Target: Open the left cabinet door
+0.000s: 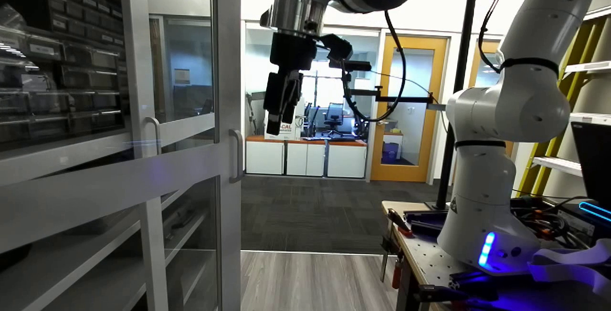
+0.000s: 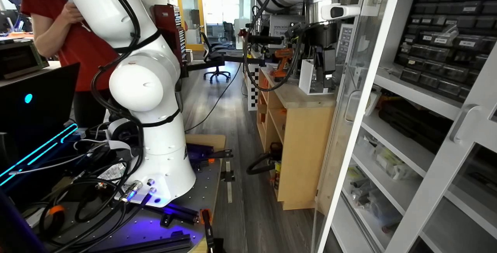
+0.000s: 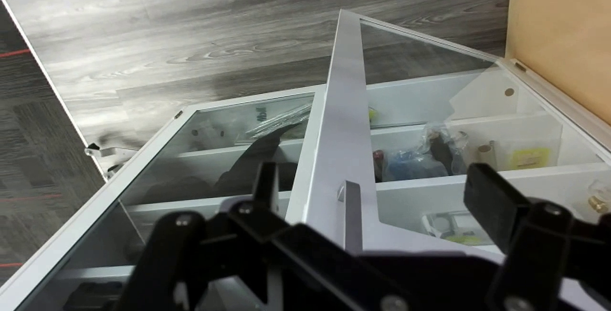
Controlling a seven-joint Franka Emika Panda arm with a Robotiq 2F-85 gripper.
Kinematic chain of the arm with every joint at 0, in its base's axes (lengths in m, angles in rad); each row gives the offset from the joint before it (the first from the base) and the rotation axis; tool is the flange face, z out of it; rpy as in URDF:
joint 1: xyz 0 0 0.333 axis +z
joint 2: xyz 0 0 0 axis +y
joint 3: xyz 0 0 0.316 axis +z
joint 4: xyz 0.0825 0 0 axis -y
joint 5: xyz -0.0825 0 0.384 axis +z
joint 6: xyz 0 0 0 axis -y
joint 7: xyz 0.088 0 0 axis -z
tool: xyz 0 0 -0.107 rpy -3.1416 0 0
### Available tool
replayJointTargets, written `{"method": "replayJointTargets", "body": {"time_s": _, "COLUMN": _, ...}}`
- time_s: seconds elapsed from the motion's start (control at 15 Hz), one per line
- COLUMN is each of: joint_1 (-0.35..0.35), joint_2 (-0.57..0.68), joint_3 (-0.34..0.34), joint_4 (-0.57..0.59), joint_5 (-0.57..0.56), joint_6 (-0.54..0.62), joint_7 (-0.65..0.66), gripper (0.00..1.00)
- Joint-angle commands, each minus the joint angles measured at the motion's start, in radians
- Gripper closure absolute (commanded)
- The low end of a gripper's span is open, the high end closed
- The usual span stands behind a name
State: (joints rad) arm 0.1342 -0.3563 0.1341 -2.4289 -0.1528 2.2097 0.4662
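Observation:
The left cabinet door is ajar, swung out from the cabinet. Its pale frame shows in both exterior views (image 1: pixel 229 87) (image 2: pixel 363 105) and in the wrist view (image 3: pixel 343 110). Its handle (image 1: pixel 237 156) also shows in the wrist view (image 3: pixel 353 215), with its lower part hidden by the gripper. The twin door (image 2: pixel 438 175) looks closed, its handle (image 2: pixel 463 123) on its left edge. My gripper (image 1: pixel 281 122) is empty and outside the left door, apart from the handle and a little above it. Its fingers (image 3: pixel 372 172) are spread wide; the handle appears between them in the wrist view.
Drawer boxes (image 2: pixel 442 63) and shelves with bagged items (image 2: pixel 388 163) are inside the cabinet. A wooden bench (image 2: pixel 303 156) stands beside the door's hinge side. The robot's table (image 1: pixel 429 265) carries clamps and cables. A person in red (image 2: pixel 83 51) stands behind the arm.

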Motion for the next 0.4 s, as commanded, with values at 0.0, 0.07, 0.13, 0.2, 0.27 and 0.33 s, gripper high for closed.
{"method": "replayJointTargets", "body": {"time_s": 0.0, "joint_1": -0.036, "joint_2": -0.048, "joint_3": 0.009, "joint_4": -0.012, "joint_5": 0.047, "joint_6": -0.043, "joint_7": -0.021, "gripper": 0.00}}
{"method": "replayJointTargets", "body": {"time_s": 0.07, "joint_1": -0.042, "joint_2": -0.048, "joint_3": 0.010, "joint_4": -0.010, "joint_5": 0.053, "joint_6": -0.047, "joint_7": -0.011, "gripper": 0.00}}
{"method": "replayJointTargets", "body": {"time_s": 0.13, "joint_1": -0.044, "joint_2": -0.011, "joint_3": 0.025, "joint_4": 0.001, "joint_5": 0.034, "joint_6": -0.010, "joint_7": -0.010, "gripper": 0.00}}
{"method": "replayJointTargets", "body": {"time_s": 0.2, "joint_1": -0.049, "joint_2": -0.012, "joint_3": 0.024, "joint_4": 0.001, "joint_5": 0.038, "joint_6": -0.013, "joint_7": -0.009, "gripper": 0.00}}
{"method": "replayJointTargets", "body": {"time_s": 0.27, "joint_1": -0.051, "joint_2": -0.013, "joint_3": 0.023, "joint_4": 0.001, "joint_5": 0.040, "joint_6": -0.013, "joint_7": -0.009, "gripper": 0.00}}
{"method": "replayJointTargets", "body": {"time_s": 0.33, "joint_1": -0.053, "joint_2": -0.013, "joint_3": 0.023, "joint_4": 0.001, "joint_5": 0.040, "joint_6": -0.014, "joint_7": -0.009, "gripper": 0.00}}
